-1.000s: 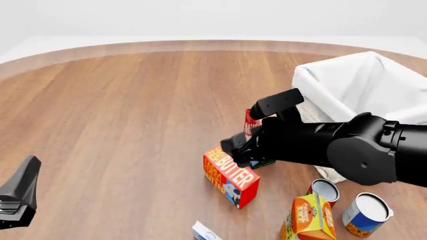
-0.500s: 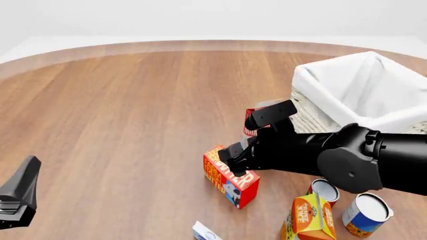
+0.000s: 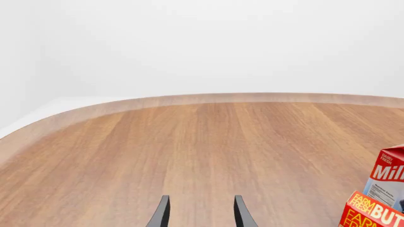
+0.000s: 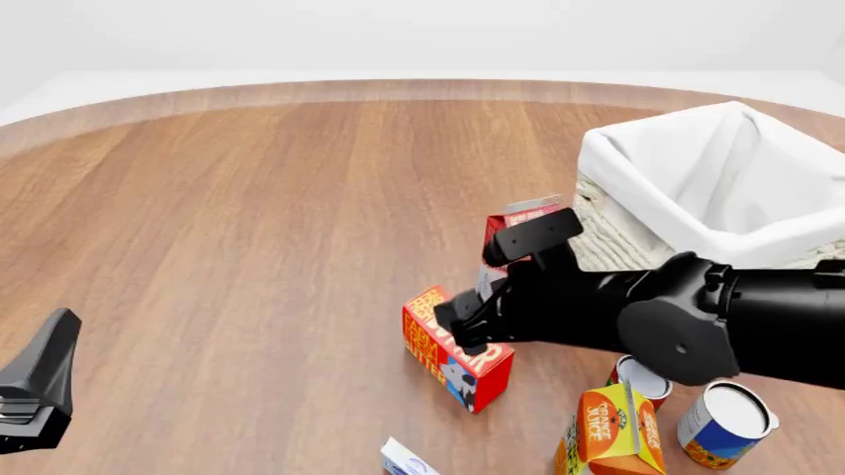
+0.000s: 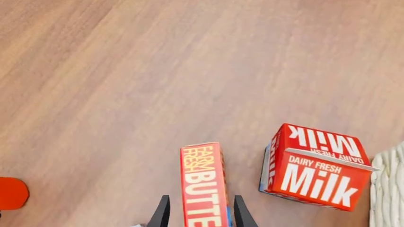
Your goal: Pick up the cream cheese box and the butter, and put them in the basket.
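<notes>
The butter (image 4: 456, 348), a red-orange box with yellow print and a blue end, lies on the wooden table (image 4: 237, 218). The right gripper (image 5: 198, 215) straddles it, fingers apart on either side. A red-and-white milk carton (image 4: 517, 226) stands just behind, beside the woven, cloth-lined basket (image 4: 713, 188). The left gripper (image 3: 198, 213) hangs open over bare wood, off to the left.

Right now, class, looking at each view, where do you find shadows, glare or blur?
Front view: sharp, no glare, faint shadow beside the red-orange "BUTTER" box. Right wrist view: crisp lettering on the red-and-white milk carton. Left wrist view: even light on the brown wooden table.
</notes>
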Controlling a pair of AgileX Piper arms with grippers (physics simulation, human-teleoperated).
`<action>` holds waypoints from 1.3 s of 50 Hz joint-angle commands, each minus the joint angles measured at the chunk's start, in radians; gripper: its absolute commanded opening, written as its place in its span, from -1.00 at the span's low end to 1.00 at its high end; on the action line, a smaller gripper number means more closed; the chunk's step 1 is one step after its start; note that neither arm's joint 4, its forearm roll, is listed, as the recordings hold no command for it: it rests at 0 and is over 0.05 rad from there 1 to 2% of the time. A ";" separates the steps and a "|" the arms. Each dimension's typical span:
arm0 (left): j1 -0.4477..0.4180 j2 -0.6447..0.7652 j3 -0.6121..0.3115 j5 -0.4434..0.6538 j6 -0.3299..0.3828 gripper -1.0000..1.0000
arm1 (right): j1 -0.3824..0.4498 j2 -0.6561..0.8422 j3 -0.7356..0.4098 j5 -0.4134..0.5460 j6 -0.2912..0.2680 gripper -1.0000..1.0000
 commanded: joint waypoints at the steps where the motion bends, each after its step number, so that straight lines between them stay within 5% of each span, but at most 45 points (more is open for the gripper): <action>1: 0.000 0.000 0.000 0.000 0.000 1.00 | -0.011 0.041 0.021 -0.036 0.004 1.00; 65: 0.000 0.000 0.000 0.000 0.000 1.00 | 0.030 0.178 0.086 -0.196 0.082 1.00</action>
